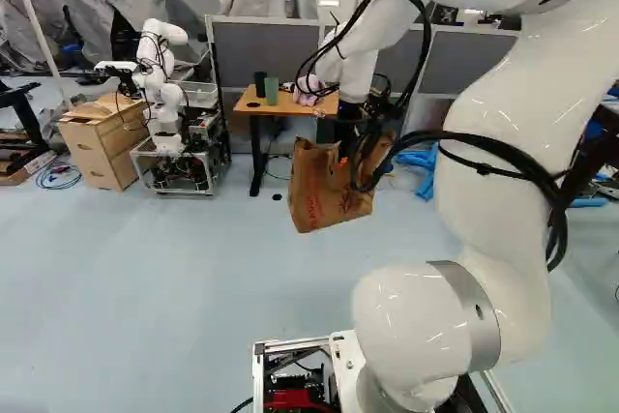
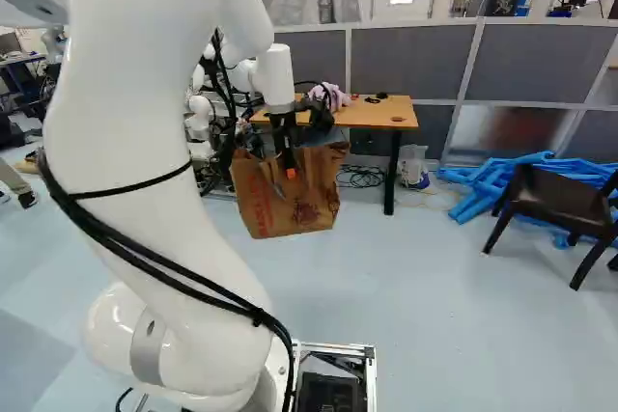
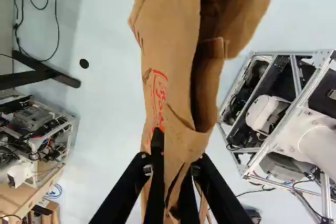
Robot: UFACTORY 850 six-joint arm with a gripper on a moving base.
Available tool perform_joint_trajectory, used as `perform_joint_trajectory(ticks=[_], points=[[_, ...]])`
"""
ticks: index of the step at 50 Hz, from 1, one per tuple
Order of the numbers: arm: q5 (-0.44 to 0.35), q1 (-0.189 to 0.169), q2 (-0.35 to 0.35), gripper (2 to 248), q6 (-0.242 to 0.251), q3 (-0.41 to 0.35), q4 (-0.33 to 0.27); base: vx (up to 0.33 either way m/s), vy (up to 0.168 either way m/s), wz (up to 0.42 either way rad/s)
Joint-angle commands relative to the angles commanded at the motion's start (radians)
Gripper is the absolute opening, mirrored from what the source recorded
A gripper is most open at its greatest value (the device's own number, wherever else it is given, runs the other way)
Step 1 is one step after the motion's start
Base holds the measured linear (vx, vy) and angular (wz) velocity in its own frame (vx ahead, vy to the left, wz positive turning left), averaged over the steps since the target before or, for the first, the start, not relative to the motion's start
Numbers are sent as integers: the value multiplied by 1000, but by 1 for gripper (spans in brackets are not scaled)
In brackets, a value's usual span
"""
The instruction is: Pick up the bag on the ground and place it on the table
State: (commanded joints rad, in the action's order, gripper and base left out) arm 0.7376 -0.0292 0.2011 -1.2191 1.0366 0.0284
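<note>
1. ok so the gripper [image 2: 290,167] has its 2 fingers clamped on the brown paper bag [image 2: 282,207]; in the wrist view the paper is pinched between them from 2 sides, with the bag's open mouth spreading out ahead of the fingers
2. bag's hanging in the air over the pale blue floor [image 1: 184,278], bottom edge a bit tilted; it's on the near side of the wooden-topped table [image 2: 381,116], not on it; there's some red print on the paper too
3. on that table: 1 dark cup [image 1: 260,84] and 1 green cup [image 1: 272,91] next to each other, plus something pink [image 2: 333,96]
4. left side of the left base view: another robot [image 1: 166,94] on a metal-framed cart [image 1: 174,173], with a wooden cabinet [image 1: 101,147] just beside it
5. right side of the right base view: 1 dark chair [image 2: 552,202], blue wrapped stuff [image 2: 483,180] right behind it; grey partitions [image 2: 526,63] stand behind the table
</note>
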Motion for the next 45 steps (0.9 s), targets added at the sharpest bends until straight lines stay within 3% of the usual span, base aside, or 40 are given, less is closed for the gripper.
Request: perform_joint_trajectory(ticks=[45], points=[[76,-8,-28,21,0,119,0,0,0,0]])
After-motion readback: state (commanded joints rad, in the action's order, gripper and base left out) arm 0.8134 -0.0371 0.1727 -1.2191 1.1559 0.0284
